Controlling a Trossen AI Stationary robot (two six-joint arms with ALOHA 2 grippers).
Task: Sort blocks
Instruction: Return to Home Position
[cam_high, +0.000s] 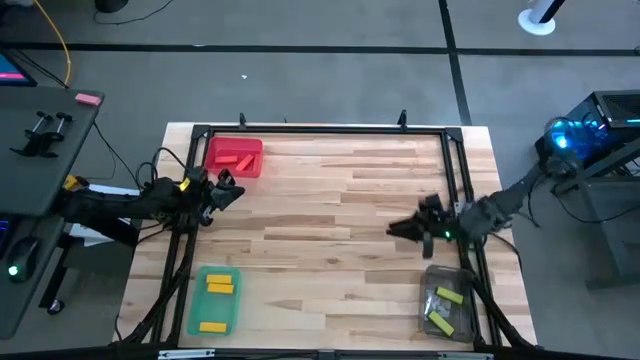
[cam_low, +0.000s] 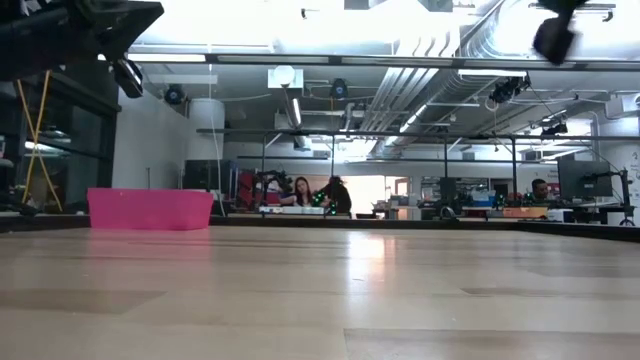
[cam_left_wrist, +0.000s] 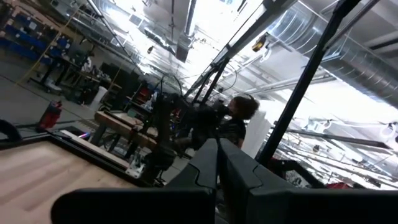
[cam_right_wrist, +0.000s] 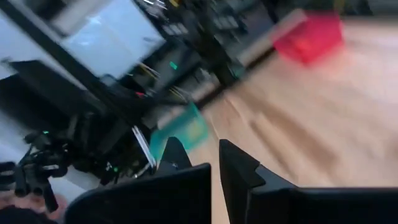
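Note:
Red blocks (cam_high: 237, 158) lie in the red tray (cam_high: 235, 170) at the far left. Yellow blocks (cam_high: 219, 285) lie in the green tray (cam_high: 200, 300) at the near left. Yellow and light green blocks (cam_high: 449, 296) lie in the clear tray (cam_high: 428, 300) at the near right. My left gripper (cam_high: 228, 190) hangs in the air just near of the red tray, shut and empty (cam_left_wrist: 217, 163). My right gripper (cam_high: 403, 229) is raised over the table's right part, just far of the clear tray. Its fingers stand a narrow gap apart with nothing between them (cam_right_wrist: 212, 158).
A black frame (cam_high: 320, 129) runs around the table's far and side edges. Bare wood (cam_high: 330, 230) lies between the two arms and the three trays. In the low view the red tray (cam_low: 150, 208) stands at the far left; people sit in the room beyond.

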